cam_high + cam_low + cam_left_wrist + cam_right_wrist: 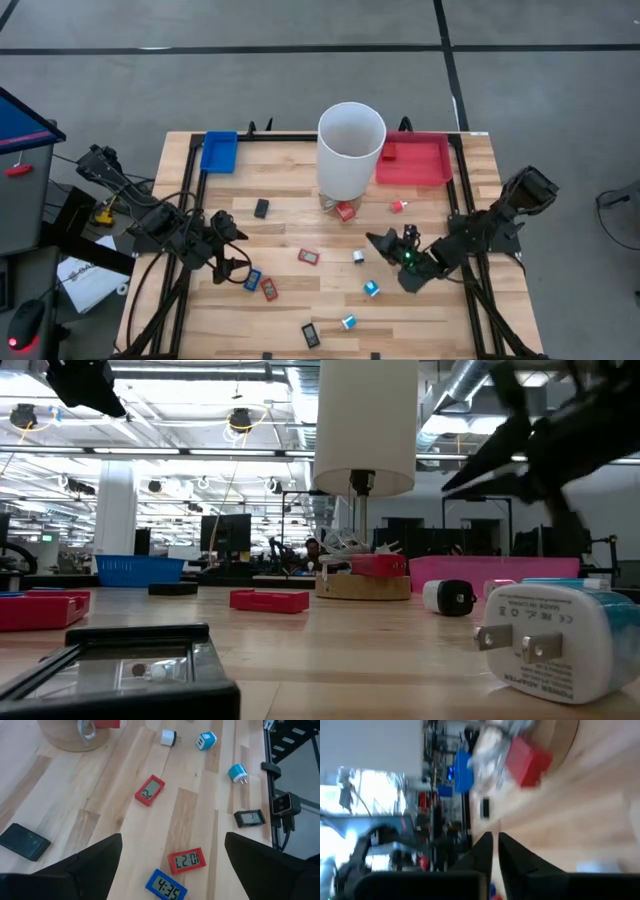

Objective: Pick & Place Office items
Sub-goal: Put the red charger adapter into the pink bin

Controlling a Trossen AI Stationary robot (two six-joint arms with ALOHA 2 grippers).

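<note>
The right gripper (pixel 392 243) hangs above the table, fingers (pixel 487 847) nearly together with a thin gap, grasping nothing. Just beside it lie a white charger (pixel 357 256) and a blue charger (pixel 371 289). Farther off, the left gripper (pixel 232 245) is spread wide over a blue clock (pixel 166 886) and red clock (pixel 186 860)
</note>
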